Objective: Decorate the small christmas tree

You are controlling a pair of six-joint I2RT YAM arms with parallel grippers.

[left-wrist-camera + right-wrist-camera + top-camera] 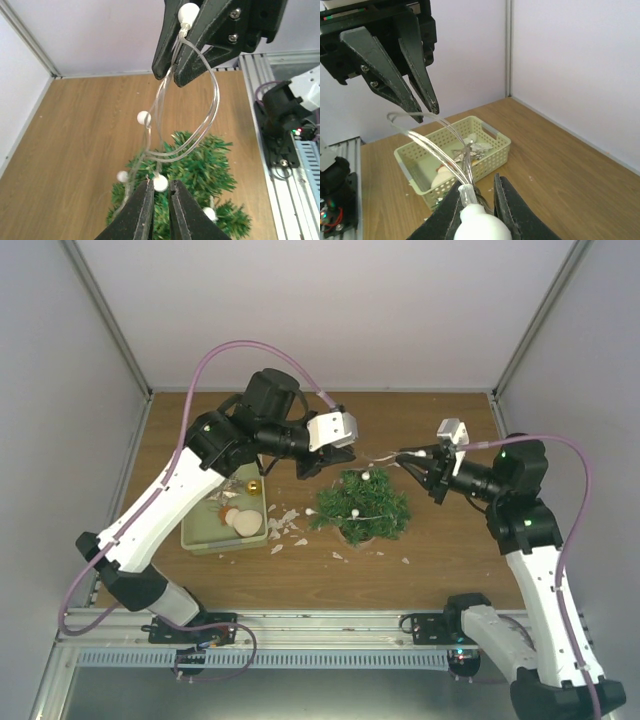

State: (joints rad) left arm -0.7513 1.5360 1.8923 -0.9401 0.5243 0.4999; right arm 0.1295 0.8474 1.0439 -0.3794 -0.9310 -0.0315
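The small christmas tree [362,506] stands mid-table [455,535], just right of a pale green basket [490,162] of ornaments. White scraps [285,524] lie scattered between the two. Above the tree, a clear garland [215,100] strung with white beads hangs in loops between the two arms. The right tool [477,186] is clamped on one beaded end. The left tool [160,186] is slightly open, just short of the strand.
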